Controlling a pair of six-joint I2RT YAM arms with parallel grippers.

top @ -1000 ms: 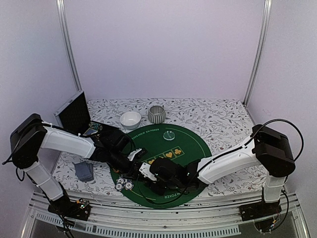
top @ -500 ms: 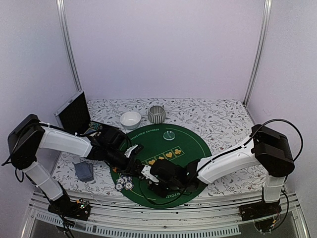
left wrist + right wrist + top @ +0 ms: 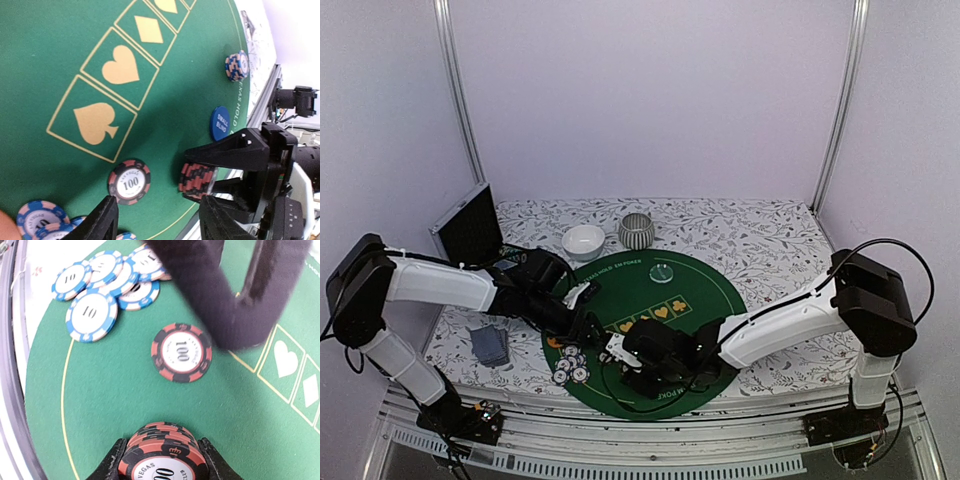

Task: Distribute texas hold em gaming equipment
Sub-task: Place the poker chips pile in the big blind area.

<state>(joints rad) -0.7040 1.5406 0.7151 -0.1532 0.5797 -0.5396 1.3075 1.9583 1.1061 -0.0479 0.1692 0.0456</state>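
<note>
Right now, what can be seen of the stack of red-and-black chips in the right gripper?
The stack of red-and-black poker chips is several striped discs piled neatly, face up; the top one has a white centre printed 100. The jaws of the right gripper are closed on its opposite sides. It stands upright at the near edge of the green mat, close to a single flat 100 chip and apart from it; whether it rests on the mat or hangs just above is unclear.

The red-black chip stack [image 3: 162, 452] at the near side of the mat [image 3: 110, 405] is cut off by the bottom of the right wrist view, the left gripper [image 3: 245, 325] beyond it shows only as a dark blur, and the blue chips [image 3: 42, 225] left of it are cropped in the left wrist view.
</note>
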